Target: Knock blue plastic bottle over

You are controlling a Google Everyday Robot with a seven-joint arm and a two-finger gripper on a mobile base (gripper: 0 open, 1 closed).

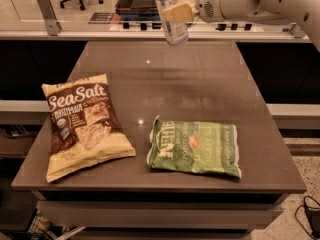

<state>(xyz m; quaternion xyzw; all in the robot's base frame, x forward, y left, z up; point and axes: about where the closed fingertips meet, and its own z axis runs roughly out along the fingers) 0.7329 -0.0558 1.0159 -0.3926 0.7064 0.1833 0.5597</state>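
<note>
While the end effector point(179, 12) clamps it, blue plastic bottle point(176, 34), clear pale body, tilted, above table point(200, 84).

The table point(200, 84) is viewed from above its near edge, the one camera angled downward toward the far edge, near enough that the whole top is taken in. The gripper point(176, 13) is seen at the view's top, closed on the blue plastic bottle point(173, 33).

The bottle point(173, 32), clear pale-blue plastic with a whitish label, is clasped at mid-body by the claw point(176, 12). It leans slightly left, its top out of view and its base over the far edge of the worktop point(200, 84).
</note>
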